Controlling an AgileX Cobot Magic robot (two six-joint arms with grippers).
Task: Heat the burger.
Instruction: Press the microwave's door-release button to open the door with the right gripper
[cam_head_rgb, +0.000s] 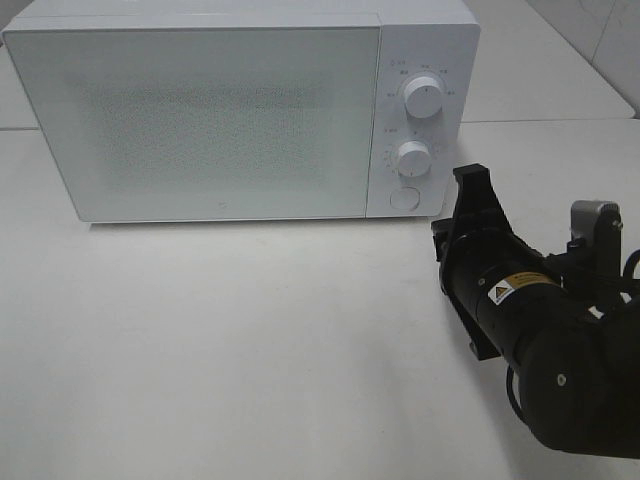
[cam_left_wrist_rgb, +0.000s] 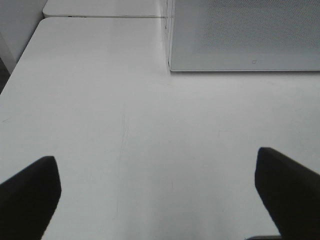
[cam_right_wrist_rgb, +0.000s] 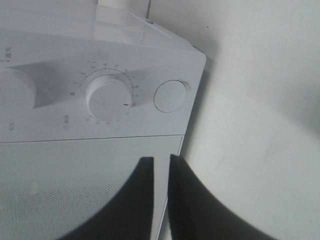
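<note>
The burger is out of view in every frame. The white microwave (cam_head_rgb: 200, 110) stands at the back of the table with its door closed. My right gripper (cam_head_rgb: 470, 185) hovers just off the microwave's lower right corner, near the round button (cam_head_rgb: 404, 197). In the right wrist view its black fingers (cam_right_wrist_rgb: 161, 159) are drawn together with only a thin slit and nothing between them, below the lower dial (cam_right_wrist_rgb: 107, 95) and the button (cam_right_wrist_rgb: 170, 95). My left gripper (cam_left_wrist_rgb: 160, 200) is open over bare table, and does not show in the exterior view.
Two dials (cam_head_rgb: 424, 98) (cam_head_rgb: 413, 157) sit on the microwave's control panel. The white table (cam_head_rgb: 250, 330) spreads in front of it. The microwave's lower front corner (cam_left_wrist_rgb: 245, 35) shows in the left wrist view, and a second table edge (cam_left_wrist_rgb: 100, 10) lies beyond.
</note>
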